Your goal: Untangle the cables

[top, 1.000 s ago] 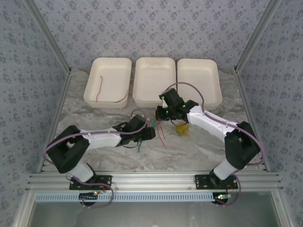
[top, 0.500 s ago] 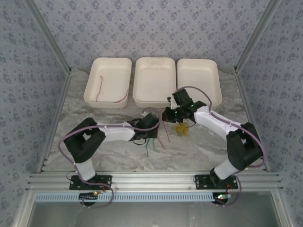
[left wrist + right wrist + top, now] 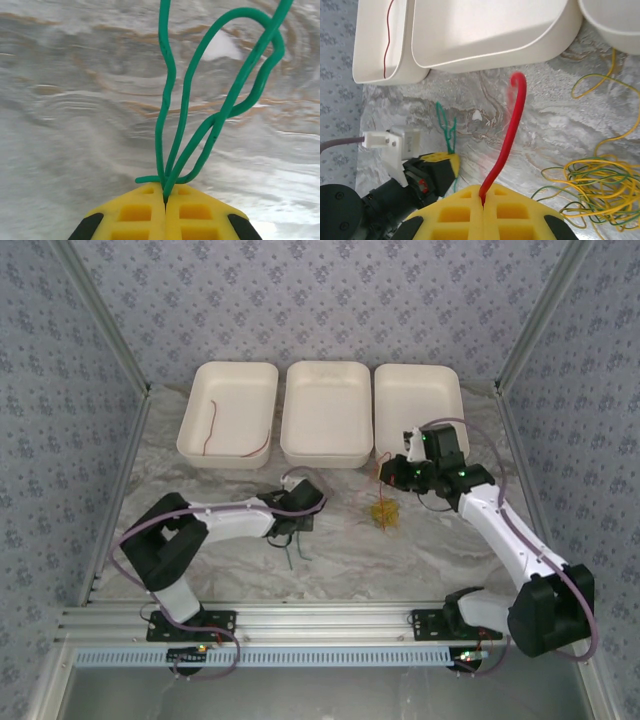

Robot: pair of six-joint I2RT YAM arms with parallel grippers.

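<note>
My left gripper (image 3: 165, 197) is pressed together on the green cable (image 3: 216, 121). The strands come out of the seam between its yellow pads and fan out in loops over the marbled table (image 3: 400, 550). From the top camera that gripper (image 3: 288, 530) sits low over the table in front of the gap between the left tray (image 3: 240, 400) and the middle tray (image 3: 325, 410), with the green cable (image 3: 290, 552) trailing toward the near edge. My right gripper (image 3: 484, 197) is also closed, pinching a red cable (image 3: 511, 127) that rises from between the pads and hooks over at its free end, blurred there. From above, this gripper (image 3: 390, 472) hangs near the front rim of the right tray (image 3: 420, 405). Between the two grippers, on the table just below the right one, lies a loose yellow tangle (image 3: 384, 513). In the right wrist view the yellow tangle (image 3: 590, 190) has a few green strands running through it and spreads to the right of the pads. Two more red cables lie in the left tray, apart from everything else. The right wrist camera also catches the left gripper (image 3: 440, 170) low on the left, with the green cable (image 3: 447, 132) standing up from it. Bare table separates it from the red cable.
</note>
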